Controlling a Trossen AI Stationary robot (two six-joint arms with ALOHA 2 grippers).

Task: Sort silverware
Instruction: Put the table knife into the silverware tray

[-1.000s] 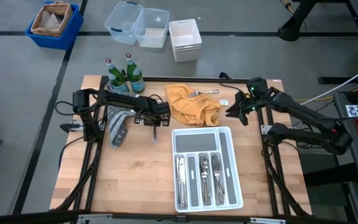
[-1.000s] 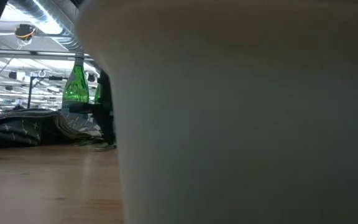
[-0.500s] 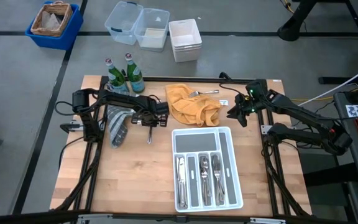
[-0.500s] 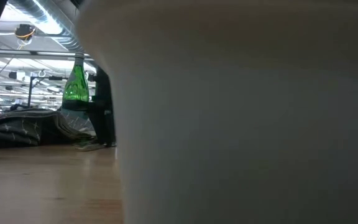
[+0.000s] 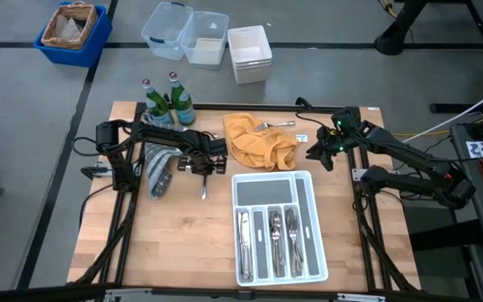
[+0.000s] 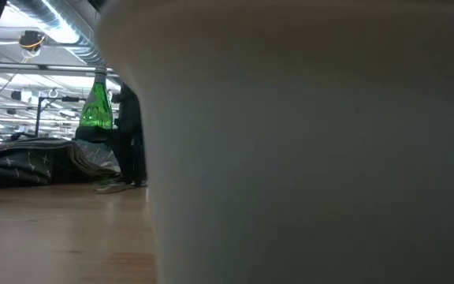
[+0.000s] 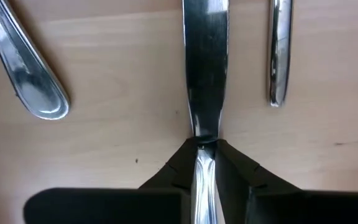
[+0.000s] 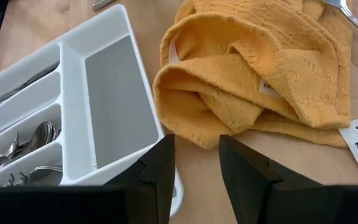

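Observation:
My left gripper (image 5: 201,165) is shut on a silver table knife (image 5: 203,188) at the table's middle left, beside a grey cloth (image 5: 159,168). In the left wrist view the knife's blade (image 7: 205,62) runs away from the fingers, and two other silverware handles (image 7: 27,78) (image 7: 278,56) lie on the wood on either side. A white compartmented tray (image 5: 307,189) holds several pieces of silverware (image 5: 277,239). My right gripper (image 8: 196,163) is open and empty between the tray's far corner and a yellow cloth (image 8: 253,74). A fork (image 5: 275,125) lies on that cloth. My left gripper pinches the knife between its two fingers where the handle meets the blade (image 7: 204,144). The handle (image 7: 204,180) runs back between the fingers and the blade sticks out ahead of them. The fingers point down across the knife. The blade looks raised off the wood.
Two green bottles (image 5: 164,101) stand at the far left corner, one also showing in the low view (image 6: 95,106). The tray's white wall (image 6: 314,158) blocks most of the low view. Plastic bins (image 5: 187,35) and a blue box (image 5: 72,29) sit beyond the far edge.
My left gripper has gone a little toward the table's near edge, staying shut on the knife, which has gone with it.

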